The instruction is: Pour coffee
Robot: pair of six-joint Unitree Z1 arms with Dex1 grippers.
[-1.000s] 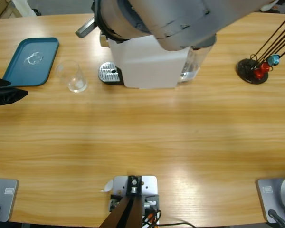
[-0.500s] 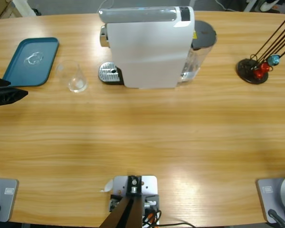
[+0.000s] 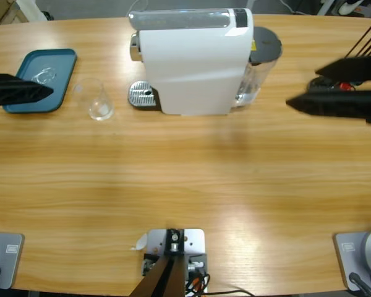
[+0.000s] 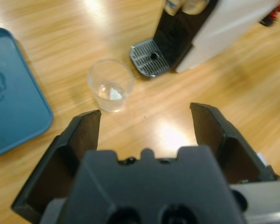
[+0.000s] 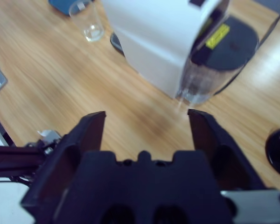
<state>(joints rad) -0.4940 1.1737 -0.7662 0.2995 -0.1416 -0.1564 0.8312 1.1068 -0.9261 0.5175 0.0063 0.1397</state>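
My left gripper (image 4: pixel 144 114) hangs low over the table (image 3: pixel 185 179) with its jaws spread wide and nothing between them. Just beyond the tips stands the clear glass (image 4: pixel 110 84), upright, on the wood between the blue tray (image 4: pixel 11 105) and the coffee machine (image 4: pixel 224 23). I cannot make out any coffee in it; only a pale glint shows at its bottom. From above, that gripper (image 3: pixel 18 90) comes in from the left edge, level, its tip over the tray's near side and pointing toward the glass (image 3: pixel 96 99).

My right gripper (image 5: pixel 144 123) is also wide open and empty. It looks down along the table at the white machine (image 5: pixel 163 37) and the clear water tank (image 5: pixel 210 70) at its back, whose dark lid carries a yellow label (image 5: pixel 218 35); I cannot read its writing. From above, this gripper (image 3: pixel 334 102) reaches in from the right edge, level, pointing at the tank (image 3: pixel 256 74) and well apart from it. It covers most of the capsule stand (image 3: pixel 334 68).

The tray bears a pale round emblem (image 3: pixel 43 75), too faint to read. The metal drip grate (image 3: pixel 142 94) sits bare beside the glass.
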